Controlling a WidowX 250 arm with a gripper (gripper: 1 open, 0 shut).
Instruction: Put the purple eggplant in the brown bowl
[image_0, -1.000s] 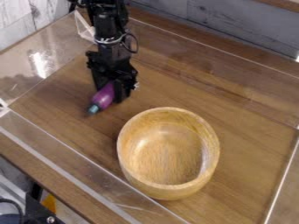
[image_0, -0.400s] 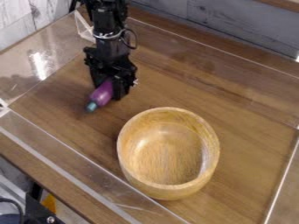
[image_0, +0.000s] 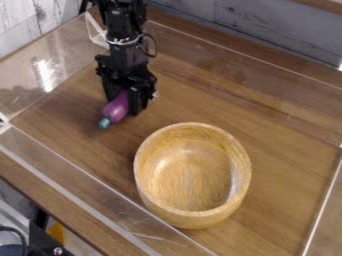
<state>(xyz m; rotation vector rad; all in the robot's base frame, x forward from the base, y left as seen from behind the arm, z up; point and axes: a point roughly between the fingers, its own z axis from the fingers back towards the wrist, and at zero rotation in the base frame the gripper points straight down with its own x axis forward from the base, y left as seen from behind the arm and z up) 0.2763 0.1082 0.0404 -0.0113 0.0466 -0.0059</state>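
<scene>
I have the black gripper (image_0: 124, 98) closed around the small purple toy eggplant (image_0: 118, 108) near the wooden table's (image_0: 267, 100) left edge, teal stem angled down-left. The round light-brown wooden bowl (image_0: 194, 173) lies down-right, near the front edge.

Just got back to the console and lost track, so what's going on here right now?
The black robot arm's claw points straight down with its fingers around the small purple toy eggplant, whose green stem end pokes out toward the lower left. The eggplant looks gripped and just barely off the wooden table, though contact underneath is hard to judge. The large round light-brown wooden bowl sits empty to the lower right, apart from the claw. Nothing is in the bowl yet.
</scene>
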